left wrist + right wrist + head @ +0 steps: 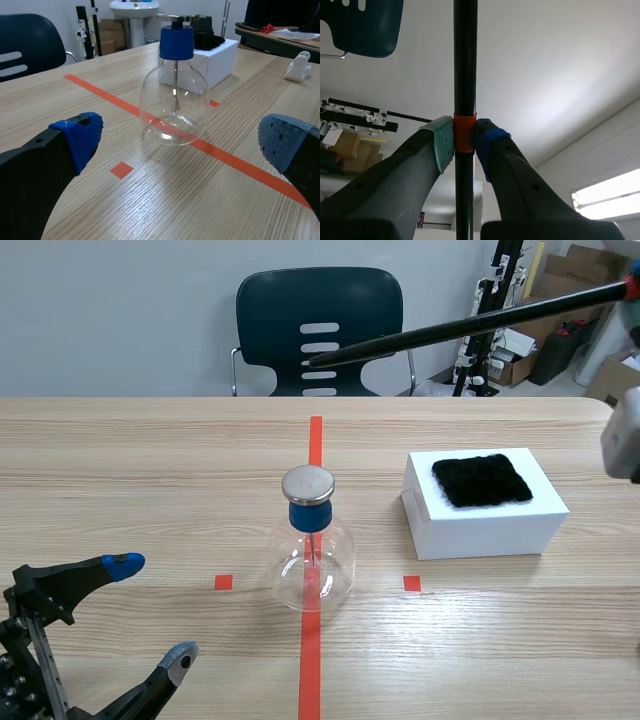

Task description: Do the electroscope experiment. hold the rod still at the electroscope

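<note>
The electroscope (312, 550) is a clear glass flask with a blue stopper and a flat metal disc on top, standing on the red centre line; it also shows ahead of my left gripper as the electroscope (175, 95). My left gripper (150, 615) rests low at the near left, open and empty, its blue pads (80, 137) wide apart. A long black rod (450, 328) hangs high over the far right of the table, its tip well above and behind the flask. My right gripper (464, 145) is shut on the rod (465, 65) at its orange band.
A white box (485, 510) with a black fur cloth (482, 480) on top stands right of the flask. A dark chair (318, 330) sits behind the far table edge. A small white object (299, 67) lies further right.
</note>
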You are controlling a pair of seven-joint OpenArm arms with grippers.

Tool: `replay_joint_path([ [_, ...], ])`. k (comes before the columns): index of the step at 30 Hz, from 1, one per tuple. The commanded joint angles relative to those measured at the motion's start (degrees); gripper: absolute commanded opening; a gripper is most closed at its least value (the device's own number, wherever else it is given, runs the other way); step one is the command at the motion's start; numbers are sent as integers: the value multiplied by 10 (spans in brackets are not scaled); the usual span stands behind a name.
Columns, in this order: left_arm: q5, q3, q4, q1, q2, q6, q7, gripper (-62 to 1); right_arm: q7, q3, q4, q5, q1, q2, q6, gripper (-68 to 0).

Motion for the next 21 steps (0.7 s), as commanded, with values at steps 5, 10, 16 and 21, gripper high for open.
replay_joint_path([
  [5, -3, -3, 11, -3, -2, -1, -8, 14, -24, -50, 8, -23, 62, 12, 26, -674],
  [10, -3, -3, 11, -3, -2, -1, -8, 14, -30, -99, 7, -34, 96, 22, 60, -674],
  [16, -3, -3, 11, -3, -2, -1, -8, 14, -37, -127, 4, -59, 111, 21, 83, -674],
  [21, -3, -3, 11, -3, -2, -1, -8, 14, -37, -128, 4, -69, 111, 20, 102, -674],
])
